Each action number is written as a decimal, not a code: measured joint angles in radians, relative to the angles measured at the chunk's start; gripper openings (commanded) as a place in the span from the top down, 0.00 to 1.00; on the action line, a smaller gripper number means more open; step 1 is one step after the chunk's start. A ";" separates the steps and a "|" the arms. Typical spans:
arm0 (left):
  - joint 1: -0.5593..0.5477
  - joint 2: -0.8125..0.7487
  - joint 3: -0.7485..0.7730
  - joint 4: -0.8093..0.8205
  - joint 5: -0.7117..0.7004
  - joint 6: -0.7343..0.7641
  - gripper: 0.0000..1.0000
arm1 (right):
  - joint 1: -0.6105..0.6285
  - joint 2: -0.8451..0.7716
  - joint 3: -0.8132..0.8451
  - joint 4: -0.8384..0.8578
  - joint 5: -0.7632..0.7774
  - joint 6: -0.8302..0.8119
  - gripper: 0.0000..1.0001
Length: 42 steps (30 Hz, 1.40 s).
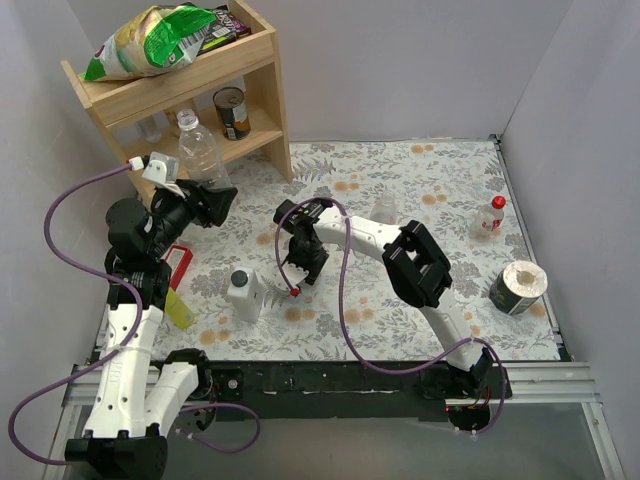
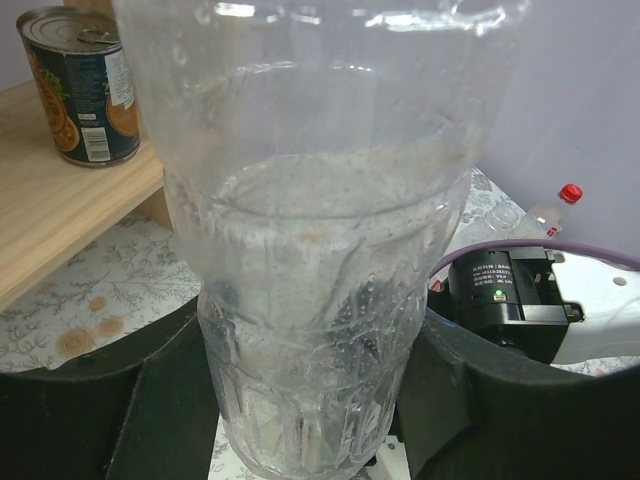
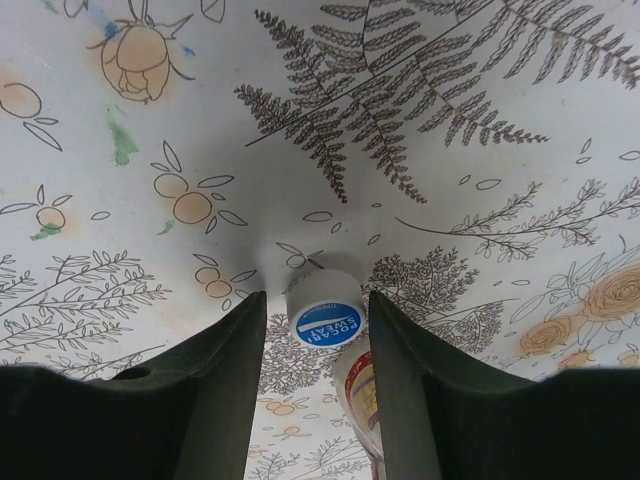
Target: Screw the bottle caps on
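Floral tablecloth (image 3: 480, 250): right gripper (image 3: 316, 305) apart around POCARI SWEAT cap (image 3: 326, 312); left gripper (image 2: 305, 400) clamps bottle (image 2: 320, 200).

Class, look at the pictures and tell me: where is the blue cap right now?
In the right wrist view, the blue cap sits on the flowered tablecloth between the right gripper's fingers, mid-table, right of the white bottle.

Wooden shelf (image 1: 190, 78) with chip bag (image 1: 150, 40) and tin can (image 1: 232, 112), white dark-capped bottle (image 1: 245, 295), paper roll (image 1: 520, 285), floral tablecloth (image 1: 420, 190)
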 measured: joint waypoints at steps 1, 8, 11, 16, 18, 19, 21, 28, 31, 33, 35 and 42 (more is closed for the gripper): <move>0.000 0.000 -0.002 0.001 0.001 -0.001 0.98 | 0.000 0.002 0.000 0.000 0.006 -0.001 0.48; 0.000 0.001 -0.005 0.003 0.008 -0.010 0.98 | 0.000 0.014 0.004 0.000 0.040 -0.001 0.51; 0.000 0.002 -0.011 0.016 0.014 -0.014 0.97 | -0.001 0.020 0.011 0.001 0.056 -0.001 0.55; 0.000 0.010 -0.017 0.018 0.019 -0.024 0.97 | -0.001 0.022 0.013 0.001 0.071 0.000 0.63; 0.000 0.011 -0.017 0.018 0.020 -0.025 0.97 | -0.001 0.022 0.013 0.001 0.076 0.000 0.64; 0.000 0.012 -0.017 0.018 0.021 -0.026 0.97 | -0.001 0.022 0.013 0.001 0.078 0.000 0.64; 0.000 0.012 -0.017 0.020 0.022 -0.027 0.97 | -0.001 0.022 0.011 0.002 0.077 0.002 0.64; 0.000 0.025 -0.017 0.034 0.035 -0.032 0.97 | 0.001 -0.079 -0.136 -0.029 0.011 0.026 0.64; 0.000 0.028 -0.017 0.039 0.046 -0.040 0.96 | 0.008 -0.143 -0.209 -0.068 -0.047 0.079 0.64; 0.000 0.029 -0.018 0.043 0.052 -0.047 0.96 | 0.019 -0.194 -0.270 -0.071 -0.091 0.141 0.63; 0.000 0.031 -0.019 0.046 0.058 -0.053 0.96 | 0.027 -0.237 -0.330 -0.071 -0.133 0.218 0.64; 0.000 0.041 -0.019 0.047 0.074 -0.066 0.96 | 0.038 -0.319 -0.518 0.113 -0.208 0.572 0.65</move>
